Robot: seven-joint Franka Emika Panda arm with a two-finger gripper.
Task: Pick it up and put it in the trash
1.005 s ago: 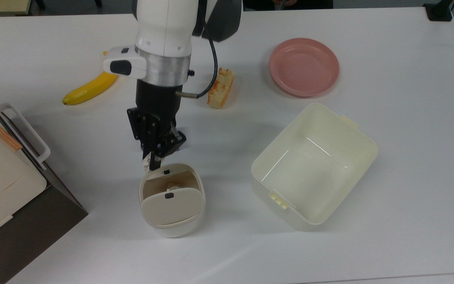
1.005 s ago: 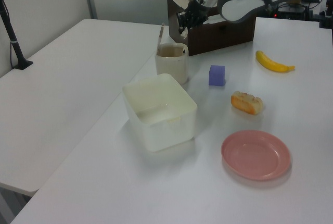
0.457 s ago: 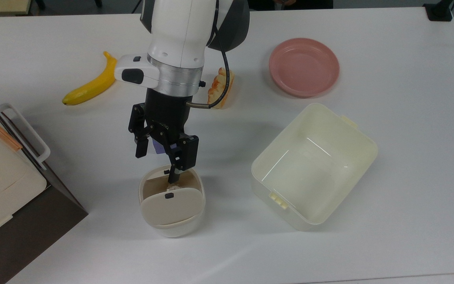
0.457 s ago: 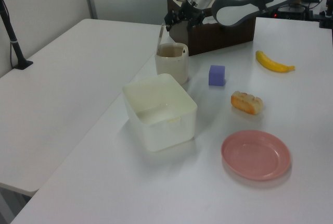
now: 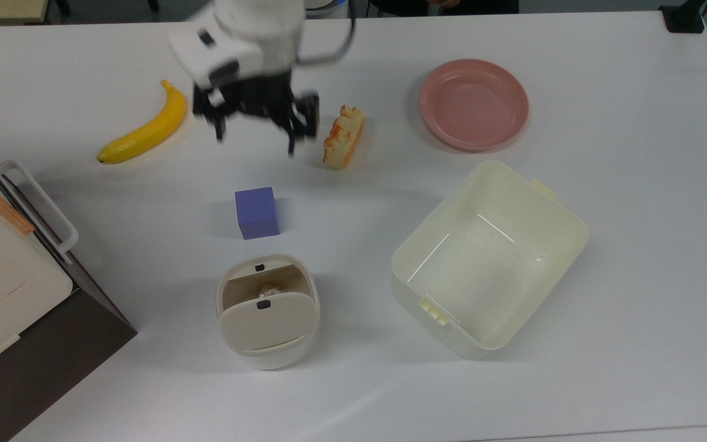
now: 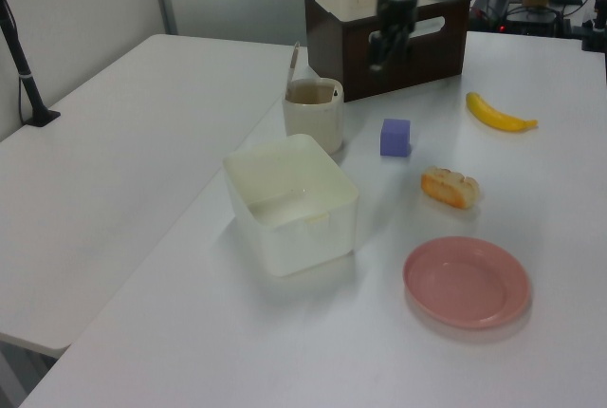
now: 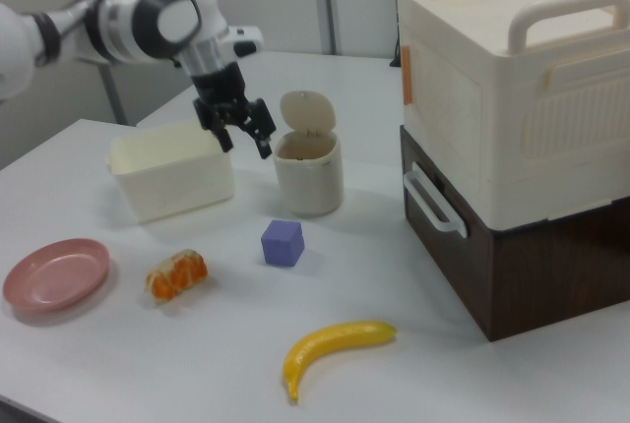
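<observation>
White rounded arm links with grey joint covers were seen, tipped by a black two-fingered end effector (image 7: 237, 128).

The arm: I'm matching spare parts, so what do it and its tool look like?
The arm has glossy white rounded shells with dark grey joint sections and a silvery band at the wrist. A thin dark cable loops beside the wrist. The tool is black, with two slim black fingers.

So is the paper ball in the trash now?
In: the paper ball lies inside the trash bin, under its tilted lid; the gripper is open.
</observation>
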